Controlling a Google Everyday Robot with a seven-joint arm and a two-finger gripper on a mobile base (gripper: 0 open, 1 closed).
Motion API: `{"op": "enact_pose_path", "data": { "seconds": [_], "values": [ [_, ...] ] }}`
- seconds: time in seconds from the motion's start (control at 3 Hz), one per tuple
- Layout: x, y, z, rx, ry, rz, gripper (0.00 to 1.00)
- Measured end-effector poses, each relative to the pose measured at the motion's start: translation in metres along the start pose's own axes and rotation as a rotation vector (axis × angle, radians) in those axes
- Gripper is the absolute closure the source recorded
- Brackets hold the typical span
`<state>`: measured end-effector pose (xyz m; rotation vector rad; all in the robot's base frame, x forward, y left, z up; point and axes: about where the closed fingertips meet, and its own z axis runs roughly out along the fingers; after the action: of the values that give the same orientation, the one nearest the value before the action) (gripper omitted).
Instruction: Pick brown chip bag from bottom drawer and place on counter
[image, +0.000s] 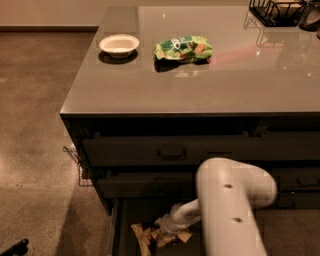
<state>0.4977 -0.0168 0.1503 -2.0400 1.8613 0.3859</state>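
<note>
In the open bottom drawer, at the foot of the cabinet: one pincer, carried on a white arm bent down into the drawer and set against the brown chip bag. The pincer is about half open and closing, but whether the bag is held cannot be told; its tip is masked by the wrist and the crumpled foil. The bag is located on the drawer floor, partly under the pincer.

Step in hand, as judged: the bag is to be secured before lifting. A hold on the crumpled body rather than on a thin edge is advised. The lift is best taken straight up until the drawer wall and the upper drawers are cleared, then carried to a bare stretch of the tabletop.

Count:
- Brown chip bag: one.
- Green chip bag: one, on the tabletop.
- White bowl: one, near the green bag, not touching it.
- Wire rack: one, at the far corner.
- Drawers: three on the left, with two above and one open below, and more to the right.
</note>
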Motion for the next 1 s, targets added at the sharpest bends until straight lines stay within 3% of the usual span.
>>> {"op": "enact_pose_path", "data": {
  "seconds": [0.33,0.67,1.0],
  "values": [
    [-0.013,-0.001,-0.028,0.052,-0.108,-0.051,0.73],
    [-0.045,0.007,-0.074,0.076,-0.239,-0.152,0.96],
    [-0.087,0.009,-0.16,0.161,-0.436,-0.268,1.0]
  ]
}}
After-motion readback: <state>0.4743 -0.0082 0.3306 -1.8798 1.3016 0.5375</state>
